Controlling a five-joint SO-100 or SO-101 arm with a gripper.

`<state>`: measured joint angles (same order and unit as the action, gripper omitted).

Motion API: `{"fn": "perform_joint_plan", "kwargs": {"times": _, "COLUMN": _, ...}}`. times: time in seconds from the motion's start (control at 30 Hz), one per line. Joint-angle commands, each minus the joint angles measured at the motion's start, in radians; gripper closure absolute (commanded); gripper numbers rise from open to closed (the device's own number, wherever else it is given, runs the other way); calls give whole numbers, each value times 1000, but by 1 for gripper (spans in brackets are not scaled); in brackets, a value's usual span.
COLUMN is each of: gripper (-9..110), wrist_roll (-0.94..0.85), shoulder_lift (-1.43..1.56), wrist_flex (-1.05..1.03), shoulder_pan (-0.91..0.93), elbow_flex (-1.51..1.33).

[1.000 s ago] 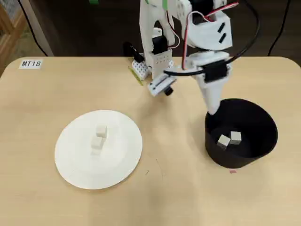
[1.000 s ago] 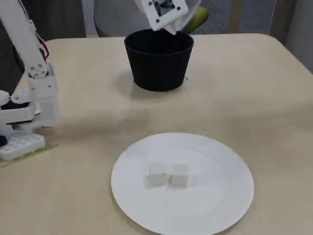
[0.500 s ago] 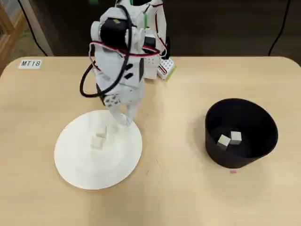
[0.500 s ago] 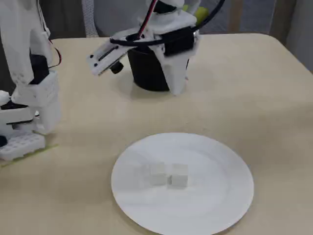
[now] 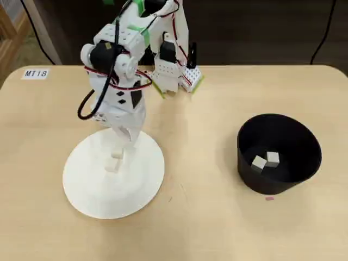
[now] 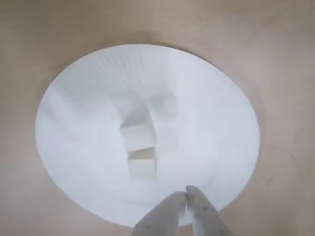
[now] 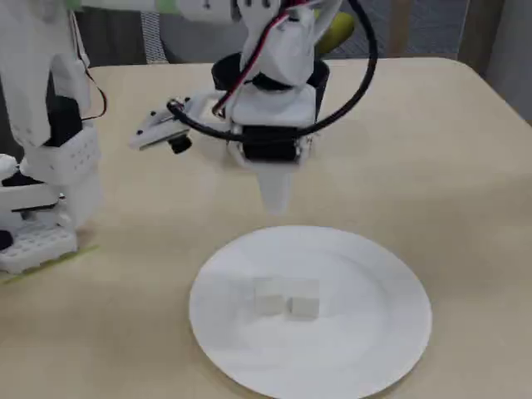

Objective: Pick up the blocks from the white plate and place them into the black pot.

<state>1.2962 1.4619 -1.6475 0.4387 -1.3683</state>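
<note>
We see the table (image 5: 217, 228) first, pale wood, carrying everything. On it the white plate (image 5: 87, 190) lies toward the left of the overhead view, and the black pot (image 5: 296, 174) stands well apart on the right. Two blocks (image 5: 265, 161) already rest side by side on the pot's floor, so we judge the task about half done.

Our arm reaches over the plate's far edge, and the pincer (image 6: 186, 196) hangs above the plate close to the blocks with nothing in it. In the wrist view its fingertips meet at a point, clenched together.

The remaining two blocks (image 6: 139, 148) sit touching near the plate's middle. In the wrist view they form a short row running away from the pincer, the nearer block (image 6: 141, 162) ahead and to the left of the tips and the farther block (image 6: 136, 134) just behind it. In the fixed view the pair (image 7: 287, 302) lies on the plate in front of and below the pincer tip. So we judge the coming move needs the jaws parted, then a short reach forward, left and down onto the nearer block.
</note>
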Motion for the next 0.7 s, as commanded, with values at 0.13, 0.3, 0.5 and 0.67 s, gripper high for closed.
{"fn": "perform_joint_plan", "kwargs": {"times": 0.13, "gripper": 88, "wrist_roll": -135, "shoulder_lift": -2, "wrist_flex": 15, "shoulder_pan": 77, "elbow_flex": 23}}
{"fn": "perform_joint_plan", "kwargs": {"times": 0.3, "gripper": 82, "wrist_roll": -193, "shoulder_lift": -5, "wrist_flex": -12, "shoulder_pan": 92, "elbow_flex": 43}}
{"fn": "perform_joint_plan", "kwargs": {"times": 0.5, "gripper": 82, "wrist_roll": -209, "shoulder_lift": -54, "wrist_flex": 8, "shoulder_pan": 61, "elbow_flex": 46}}
{"fn": "perform_joint_plan", "kwargs": {"times": 0.67, "gripper": 79, "wrist_roll": -245, "shoulder_lift": -92, "wrist_flex": 58, "shoulder_pan": 46, "elbow_flex": 46}}
